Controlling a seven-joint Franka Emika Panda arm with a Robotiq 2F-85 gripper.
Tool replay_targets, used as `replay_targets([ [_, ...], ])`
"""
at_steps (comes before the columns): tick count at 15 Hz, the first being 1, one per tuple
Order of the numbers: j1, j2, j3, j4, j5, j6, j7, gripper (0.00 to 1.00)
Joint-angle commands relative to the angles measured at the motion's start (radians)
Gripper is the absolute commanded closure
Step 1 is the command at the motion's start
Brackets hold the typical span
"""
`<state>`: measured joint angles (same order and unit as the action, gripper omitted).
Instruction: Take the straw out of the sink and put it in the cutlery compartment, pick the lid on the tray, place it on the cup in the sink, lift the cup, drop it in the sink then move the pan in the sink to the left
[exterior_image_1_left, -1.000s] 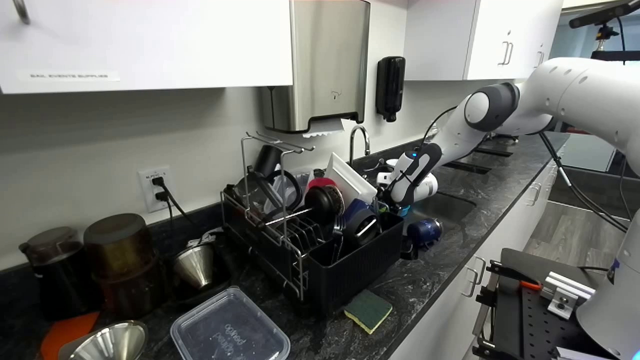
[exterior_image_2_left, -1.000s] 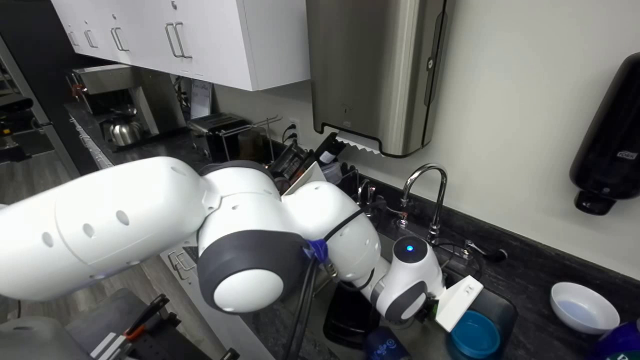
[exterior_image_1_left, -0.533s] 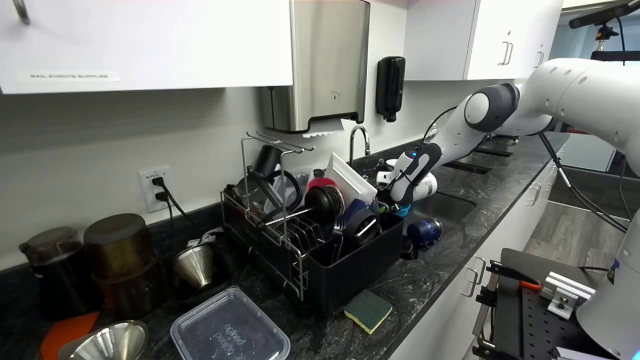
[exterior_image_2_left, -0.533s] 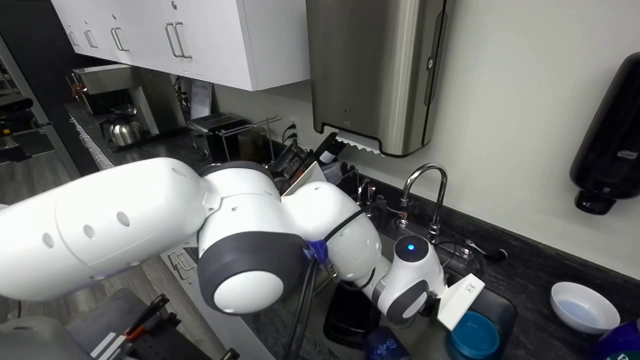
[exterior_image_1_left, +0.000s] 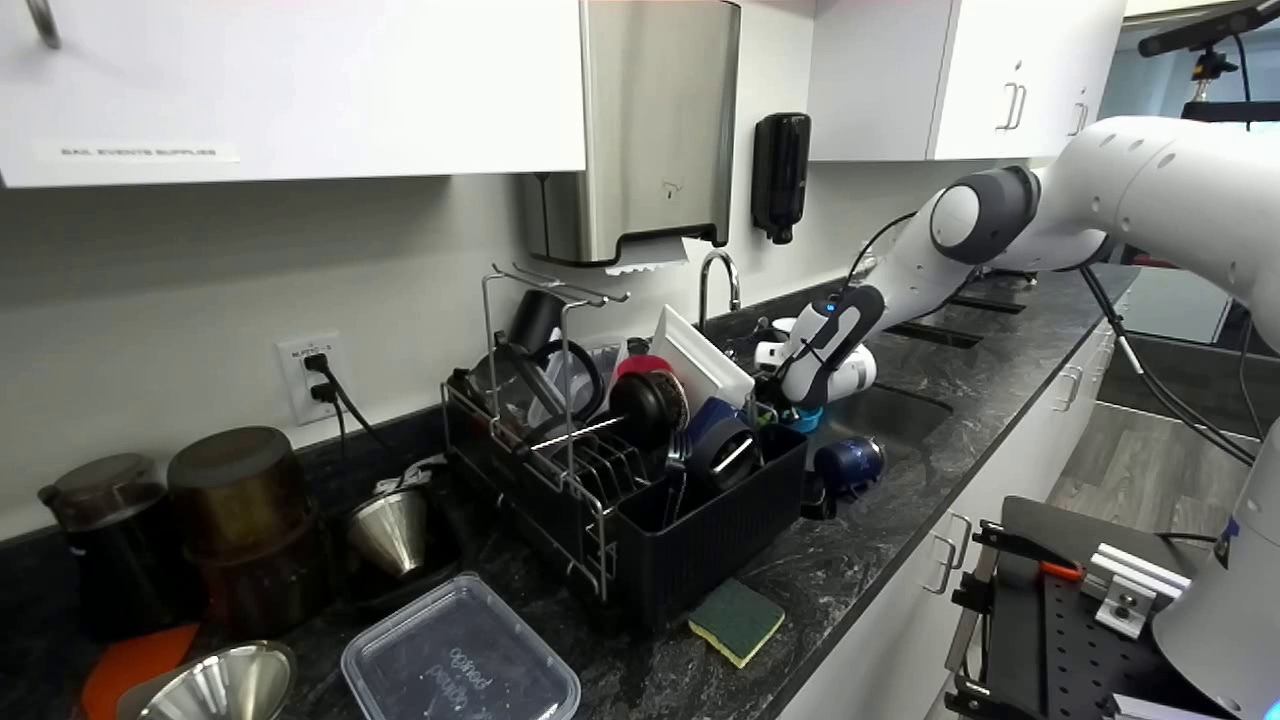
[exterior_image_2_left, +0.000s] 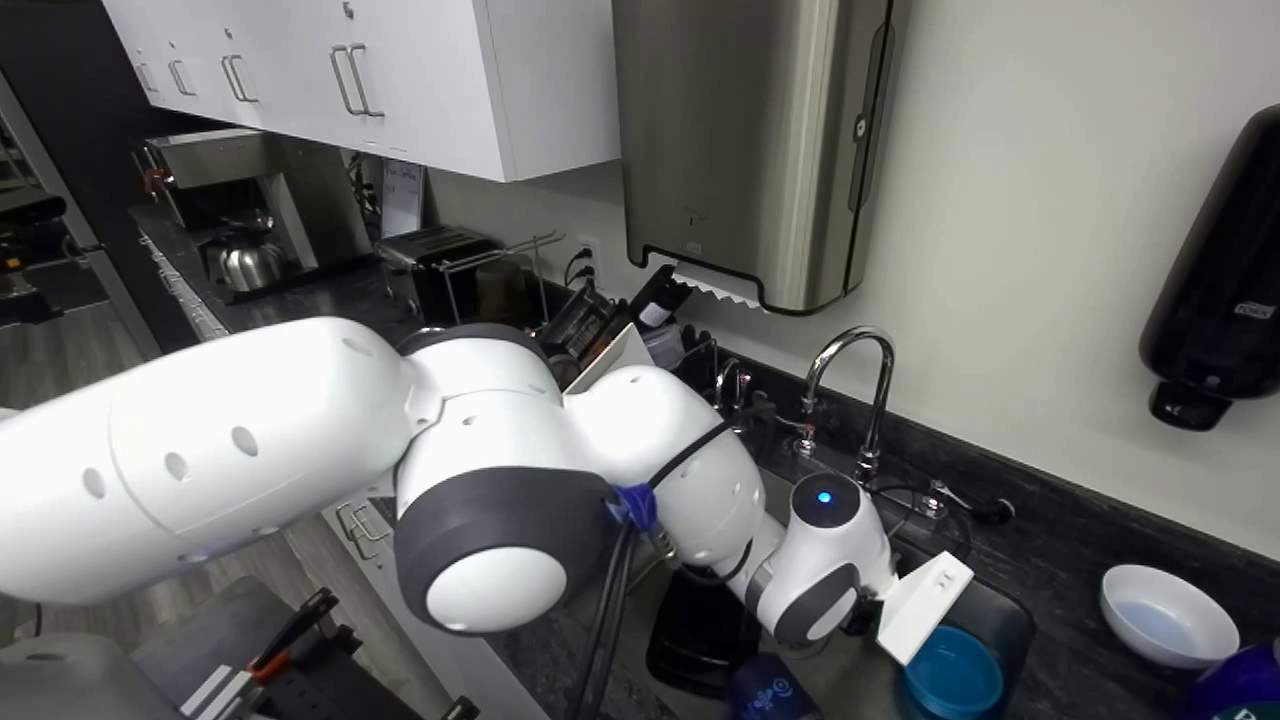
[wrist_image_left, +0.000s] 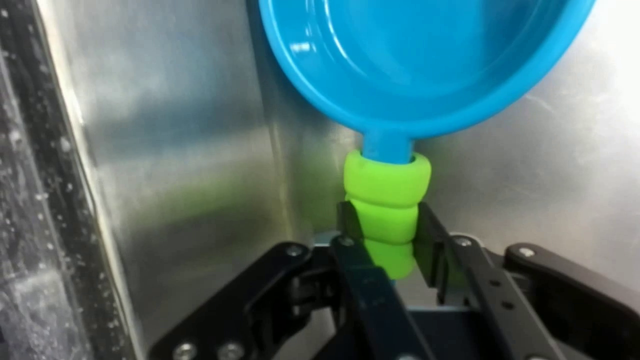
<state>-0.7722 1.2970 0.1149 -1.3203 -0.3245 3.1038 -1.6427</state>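
In the wrist view the blue pan (wrist_image_left: 425, 60) lies in the metal sink (wrist_image_left: 530, 180), and my gripper (wrist_image_left: 385, 215) is shut on its ribbed green handle (wrist_image_left: 387, 185), with a black pad against each side. An exterior view shows the blue pan (exterior_image_2_left: 953, 675) beyond the wrist; the fingers are hidden there. A dark blue mug (exterior_image_1_left: 850, 465) lies tipped on its side near the front of the sink (exterior_image_1_left: 890, 415); I cannot tell whether it is the cup. Forks stand in the cutlery compartment (exterior_image_1_left: 720, 555) of the dish rack. Straw, lid and tray cannot be made out.
The tap (exterior_image_2_left: 880, 390) rises behind the sink, close to the wrist. A loaded dish rack (exterior_image_1_left: 560, 500) with a tilted white dish (exterior_image_1_left: 695, 355) stands beside it. A white bowl (exterior_image_2_left: 1168, 615) sits on the counter. A sponge (exterior_image_1_left: 738, 620) lies before the rack.
The wrist has shifted very slightly, and the pan a touch to the right, in an exterior view. A bit of green beside the gripper there is now hidden.
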Motion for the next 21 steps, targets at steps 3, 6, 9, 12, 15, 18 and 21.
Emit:
replay_targets([
  [3,-0.043,-0.049,0.025,-0.062,0.015,-0.003,0.029,0.92],
  [6,-0.056,-0.102,0.033,-0.141,0.012,0.013,0.065,0.92],
  [9,-0.086,-0.165,0.059,-0.228,0.006,0.005,0.072,0.92],
  [12,-0.117,-0.228,0.079,-0.312,0.005,0.017,0.075,0.92],
  [15,-0.134,-0.282,0.095,-0.369,0.007,0.001,0.076,0.92],
  [18,-0.172,-0.334,0.138,-0.434,0.007,-0.009,0.062,0.92],
  [21,-0.225,-0.379,0.195,-0.502,0.01,-0.013,0.052,0.92],
])
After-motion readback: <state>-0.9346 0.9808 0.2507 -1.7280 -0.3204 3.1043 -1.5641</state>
